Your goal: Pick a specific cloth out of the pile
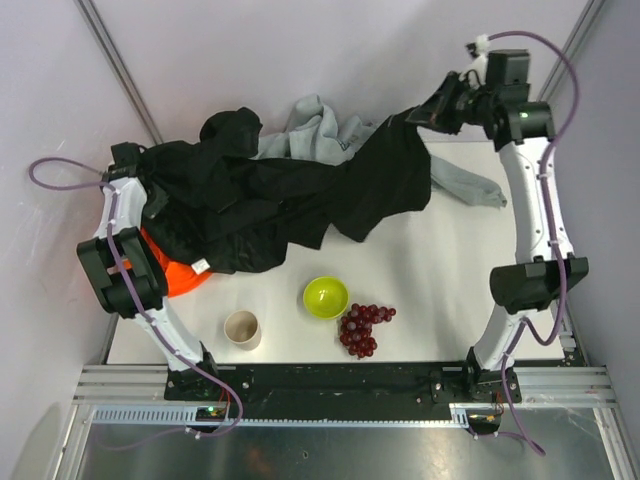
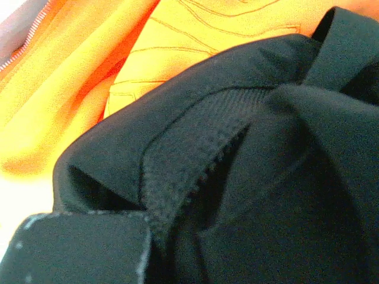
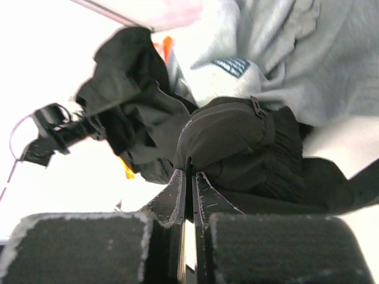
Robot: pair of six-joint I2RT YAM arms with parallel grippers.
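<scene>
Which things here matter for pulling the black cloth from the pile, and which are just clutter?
Job: thin plain black cloth, pinched by left hand and right hand; pile of orange, grey and black garments.
Lying about: round green bowl; beige cup; bunch of dark red grapes.

Green bowl (image 1: 326,296) on white table (image 1: 440,290); red grapes (image 1: 363,326) just beside; beige cup (image 1: 242,328) apart.
</scene>
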